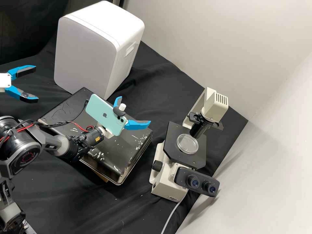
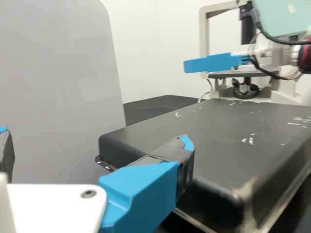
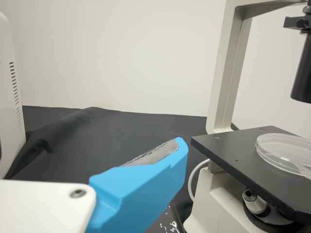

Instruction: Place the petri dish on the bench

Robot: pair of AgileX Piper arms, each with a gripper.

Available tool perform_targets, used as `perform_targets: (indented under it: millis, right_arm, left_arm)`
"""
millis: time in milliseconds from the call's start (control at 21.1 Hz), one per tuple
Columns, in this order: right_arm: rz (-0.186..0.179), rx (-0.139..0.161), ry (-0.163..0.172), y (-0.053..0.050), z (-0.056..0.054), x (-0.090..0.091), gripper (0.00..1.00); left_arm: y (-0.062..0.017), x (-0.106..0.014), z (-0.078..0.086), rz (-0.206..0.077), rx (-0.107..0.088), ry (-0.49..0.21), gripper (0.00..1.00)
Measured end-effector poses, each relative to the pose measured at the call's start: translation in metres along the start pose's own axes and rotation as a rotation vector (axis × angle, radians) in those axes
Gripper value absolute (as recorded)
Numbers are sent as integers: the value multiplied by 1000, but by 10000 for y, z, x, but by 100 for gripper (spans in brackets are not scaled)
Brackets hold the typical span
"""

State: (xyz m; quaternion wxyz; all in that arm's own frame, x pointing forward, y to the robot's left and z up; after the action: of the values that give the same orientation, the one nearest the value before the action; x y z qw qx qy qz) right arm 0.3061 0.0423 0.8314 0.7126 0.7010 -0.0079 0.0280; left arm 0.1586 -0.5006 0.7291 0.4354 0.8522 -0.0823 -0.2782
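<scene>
Right arm: the dark grey right arm point(image 1: 48, 143), nearest the camera, comes in from the tabletop's point(image 1: 65, 195) left edge and reaches across a flat black case point(image 1: 110, 156) in the middle.
Right claw: the right claw point(image 1: 134, 112) hangs above the case's right-hand side with its two blue fingers spread wide and nothing between them.
Petri dish: the petri dish point(image 1: 187, 143) is clear and round, and lies flat on the black stage point(image 1: 172, 149) of the microscope point(image 1: 169, 182), which stands by the tabletop's right edge.
Key relation: the dish lies beyond the right claw's tips, toward the right edge, with open air between them. In the right wrist view the stage sits at about the height of the finger. Being round, the dish has no long axis to line up with.
Overhang: the microscope's dark condenser tube point(image 1: 197, 129) hangs just beside the dish's far rim, so an approach from the case side looks the freer one.
Left claw: the left claw point(image 1: 35, 83) hovers at the left edge, its fingers apart and empty, well away from the dish.
Nearer arm: the right, by a wide margin.
Landing place: bare black tabletop shows along the near edge in front of the case.
</scene>
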Motion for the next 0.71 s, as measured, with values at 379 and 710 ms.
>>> perform_targets:
  millis: [379, 710]
  right_arm:
    - [3, 0, 1, 5, 1, 0, 100]
    - [86, 37, -74, 215, 270, 1, 100]
  left_arm:
    - [-4, -9, 4, 1, 16, 7, 100]
    - [-4, -9, 4, 1, 17, 8, 100]
